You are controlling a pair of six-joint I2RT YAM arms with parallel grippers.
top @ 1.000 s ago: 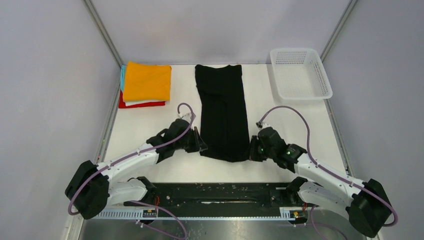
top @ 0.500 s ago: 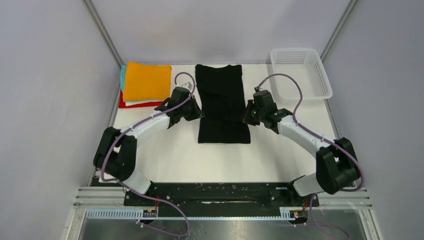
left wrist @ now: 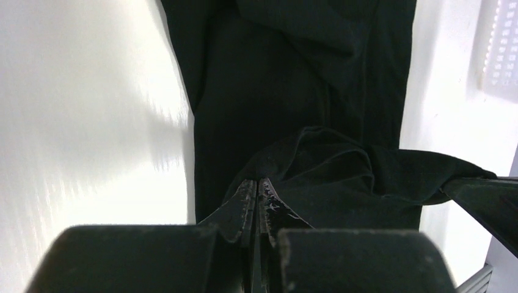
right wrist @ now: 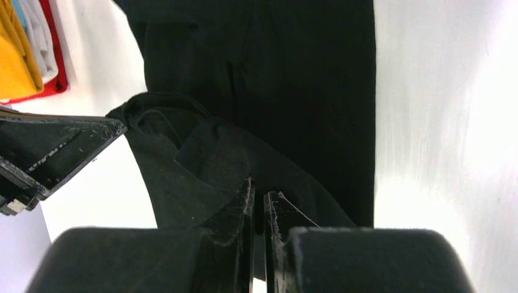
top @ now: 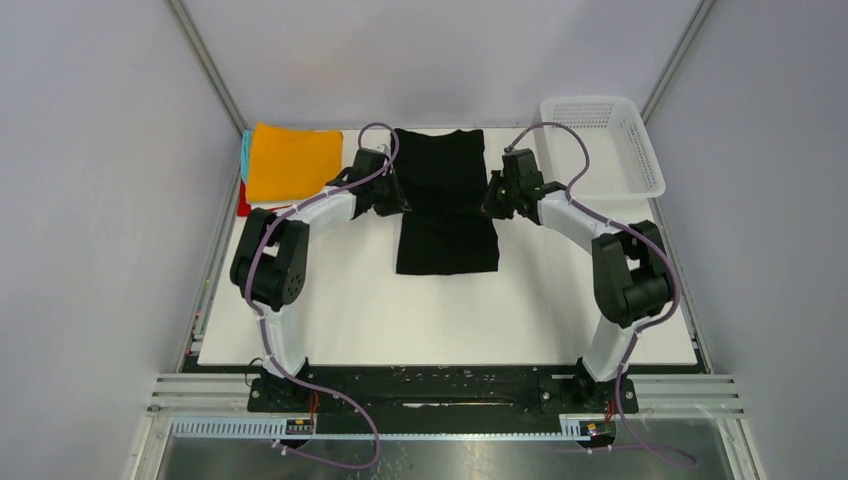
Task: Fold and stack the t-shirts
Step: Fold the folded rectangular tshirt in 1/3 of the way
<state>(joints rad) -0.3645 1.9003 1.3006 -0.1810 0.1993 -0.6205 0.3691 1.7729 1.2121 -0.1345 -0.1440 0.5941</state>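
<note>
White table (top: 330, 300), black shirt (top: 445, 240) lying far-centre, half folded.
Clamped tight on its side edges: left gripper (top: 392, 196) and right gripper (top: 494, 198), cloth lifted between them; folded stack (top: 293, 162) far left, basket (top: 605, 190) far right.

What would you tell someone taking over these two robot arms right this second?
Left gripper: shut on a lifted corner of the black t-shirt.
Right gripper: shut on the other lifted corner.
The shirt lies mid-table, partly doubled over itself.
Done: at far left, orange t-shirt stacked on white, red and teal ones.
To do: lay the fold down, finish folding, stack it on the orange one.
</note>
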